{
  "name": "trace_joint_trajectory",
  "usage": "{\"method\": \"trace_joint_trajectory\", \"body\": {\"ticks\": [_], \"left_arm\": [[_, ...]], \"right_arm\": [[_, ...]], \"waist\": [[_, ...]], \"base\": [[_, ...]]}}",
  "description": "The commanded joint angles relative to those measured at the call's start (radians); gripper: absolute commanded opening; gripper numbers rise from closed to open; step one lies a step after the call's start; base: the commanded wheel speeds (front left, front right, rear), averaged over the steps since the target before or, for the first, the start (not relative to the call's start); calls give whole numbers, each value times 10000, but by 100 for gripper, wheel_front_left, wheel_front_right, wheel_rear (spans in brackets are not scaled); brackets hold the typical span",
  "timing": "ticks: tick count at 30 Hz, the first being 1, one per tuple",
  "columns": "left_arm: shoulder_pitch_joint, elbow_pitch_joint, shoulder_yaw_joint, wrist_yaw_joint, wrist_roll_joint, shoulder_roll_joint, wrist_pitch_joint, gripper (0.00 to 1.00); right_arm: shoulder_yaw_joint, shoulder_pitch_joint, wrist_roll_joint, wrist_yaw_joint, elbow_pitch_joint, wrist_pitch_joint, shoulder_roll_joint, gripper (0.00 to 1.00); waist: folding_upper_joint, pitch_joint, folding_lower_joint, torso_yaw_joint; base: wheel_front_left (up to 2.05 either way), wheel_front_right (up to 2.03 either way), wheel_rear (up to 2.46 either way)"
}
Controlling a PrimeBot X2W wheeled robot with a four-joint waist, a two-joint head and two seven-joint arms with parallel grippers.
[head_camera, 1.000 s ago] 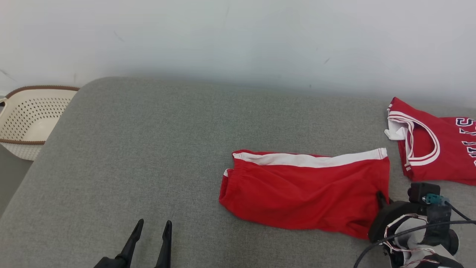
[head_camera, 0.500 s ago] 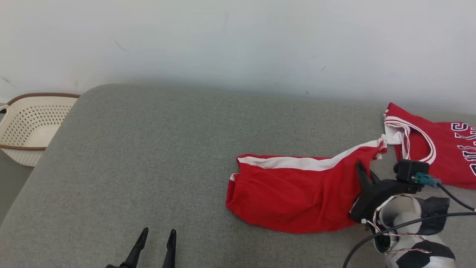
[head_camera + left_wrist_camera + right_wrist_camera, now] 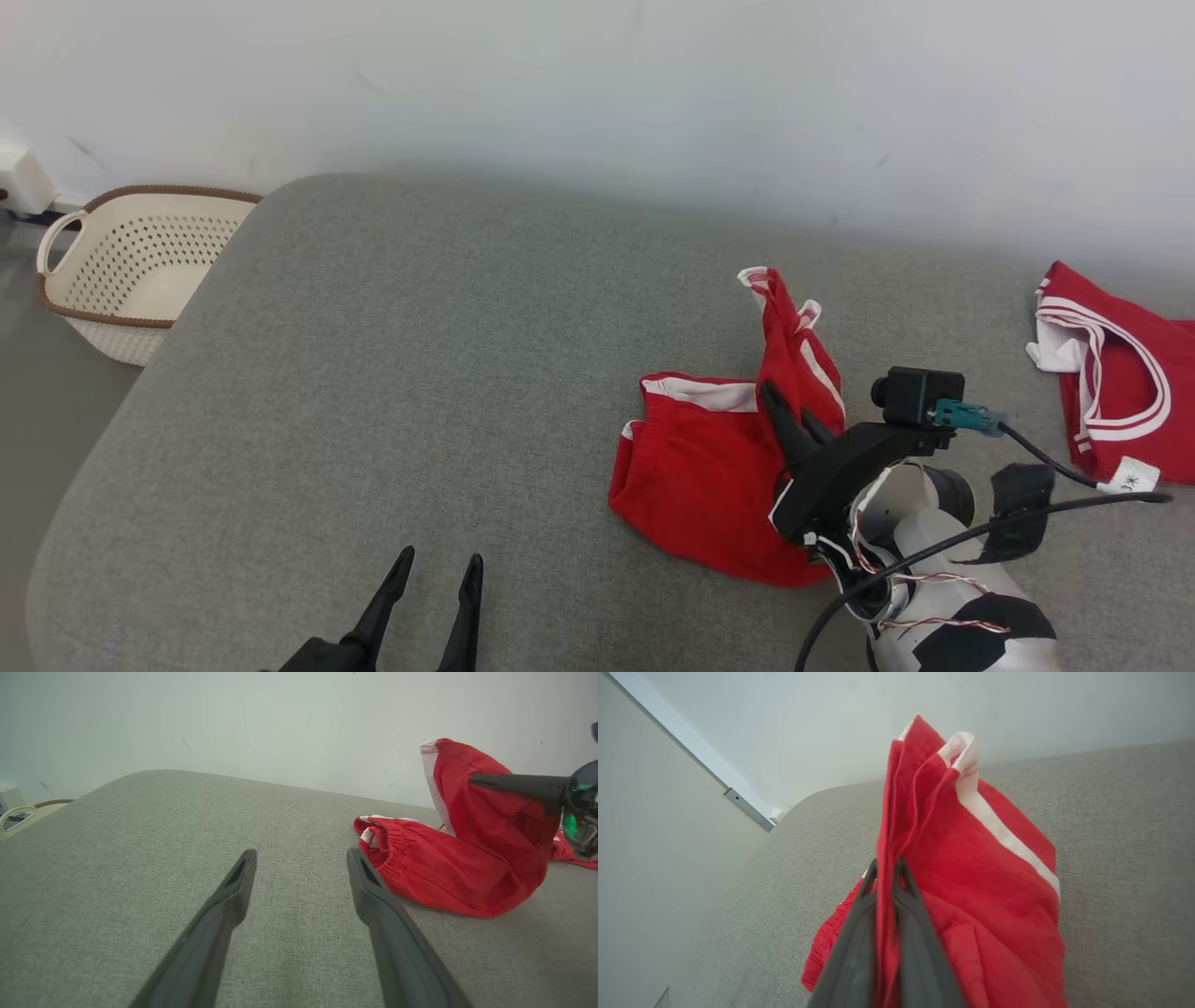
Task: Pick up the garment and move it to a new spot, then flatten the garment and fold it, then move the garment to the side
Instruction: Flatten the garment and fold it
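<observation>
The right gripper (image 3: 786,408) is pinching one end of the red shorts (image 3: 695,467) between tightly pressed fingers (image 3: 857,938), holding it raised. The rest is lying on the grey cushion (image 3: 420,373) at five o'clock. The left gripper (image 3: 437,569), at seven o'clock, is hovering with fingers spread. A jersey (image 3: 1120,392) is lying at three o'clock.

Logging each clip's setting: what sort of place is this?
Probably a home-like laundry-folding spot: a grey upholstered surface against a white wall, a perforated laundry basket beside it, red shorts and a red jersey on it.
</observation>
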Motion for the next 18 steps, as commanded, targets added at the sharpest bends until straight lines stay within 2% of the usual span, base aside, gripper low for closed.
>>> {"method": "trace_joint_trajectory", "body": {"ticks": [1, 10, 18], "left_arm": [[-110, 64, -64, 13, -49, -8, -46, 100], [-493, 220, -559, 97, -231, -35, -46, 100], [-766, 354, -832, 193, -446, -39, -48, 100]], "right_arm": [[63, 2, 73, -6, 77, 80, 108, 0], [233, -298, 46, -6, 1016, 18, 537, 0], [671, -559, 425, -6, 1786, -667, 738, 0]], "waist": [[0, 153, 0, 203], [0, 413, 0, 532], [0, 497, 0, 620]], "base": [[0, 0, 0], [0, 0, 0], [0, 0, 0]]}}
